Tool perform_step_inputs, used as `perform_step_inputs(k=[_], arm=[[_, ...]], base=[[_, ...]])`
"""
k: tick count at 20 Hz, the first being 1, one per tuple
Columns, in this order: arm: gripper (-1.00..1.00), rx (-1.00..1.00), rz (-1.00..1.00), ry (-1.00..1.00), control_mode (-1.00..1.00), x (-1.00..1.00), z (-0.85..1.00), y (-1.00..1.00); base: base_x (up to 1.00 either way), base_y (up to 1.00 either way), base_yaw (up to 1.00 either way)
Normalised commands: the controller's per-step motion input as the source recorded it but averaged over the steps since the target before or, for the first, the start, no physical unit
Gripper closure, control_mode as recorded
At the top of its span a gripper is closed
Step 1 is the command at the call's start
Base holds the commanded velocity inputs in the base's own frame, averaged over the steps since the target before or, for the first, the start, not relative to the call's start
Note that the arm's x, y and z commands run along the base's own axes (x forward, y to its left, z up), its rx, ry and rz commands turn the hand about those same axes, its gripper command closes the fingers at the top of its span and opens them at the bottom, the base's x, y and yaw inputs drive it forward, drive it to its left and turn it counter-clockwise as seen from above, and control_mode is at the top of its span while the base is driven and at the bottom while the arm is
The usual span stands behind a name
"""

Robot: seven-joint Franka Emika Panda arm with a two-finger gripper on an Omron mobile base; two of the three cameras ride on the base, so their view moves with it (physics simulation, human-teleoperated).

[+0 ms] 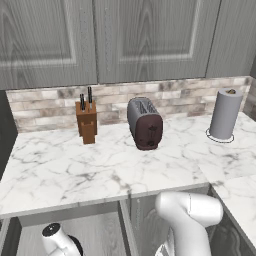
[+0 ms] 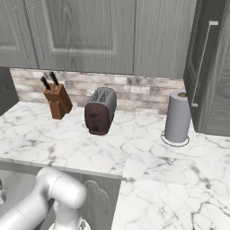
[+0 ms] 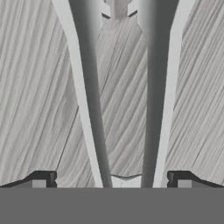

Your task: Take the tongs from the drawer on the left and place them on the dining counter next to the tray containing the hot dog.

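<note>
On the marble worktop (image 1: 100, 170), a knife block (image 1: 87, 121) stands left of a dark toaster (image 1: 144, 123); a paper towel roll (image 1: 225, 114) stands well apart to the right.

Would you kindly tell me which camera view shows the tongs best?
The hand view: the tongs lie close below on the grey wood-grain drawer floor, both arms running between the open claw. The base views look over the marble counter instead.

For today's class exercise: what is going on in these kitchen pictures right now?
The robot arm reaches down below the marble counter that holds a knife block, toaster and paper towel roll. In the hand view, its open gripper straddles the tongs lying on the grey drawer floor, not yet gripped.
</note>
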Motion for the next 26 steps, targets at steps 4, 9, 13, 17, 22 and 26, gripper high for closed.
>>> perform_step_inputs(k=[4,9,13,17,22,26], arm=[[-1.00,0.00,0.00,0.00,-1.00,0.00,-0.19,0.00],[-1.00,0.05,0.00,0.00,-1.00,0.00,-0.45,-0.24],[1.00,0.03,0.00,0.00,-1.00,0.00,-0.37,-0.56],[1.00,0.01,0.00,0.00,-1.00,0.00,-0.18,-0.41],[1.00,-0.01,0.00,0.00,-1.00,0.00,-0.38,-0.02],[1.00,-0.03,0.00,0.00,-1.00,0.00,-0.22,0.00]], base=[[0.00,0.00,0.00],[0.00,0.00,0.00],[0.00,0.00,0.00],[0.00,0.00,0.00],[0.00,0.00,0.00],[0.00,0.00,0.00]])
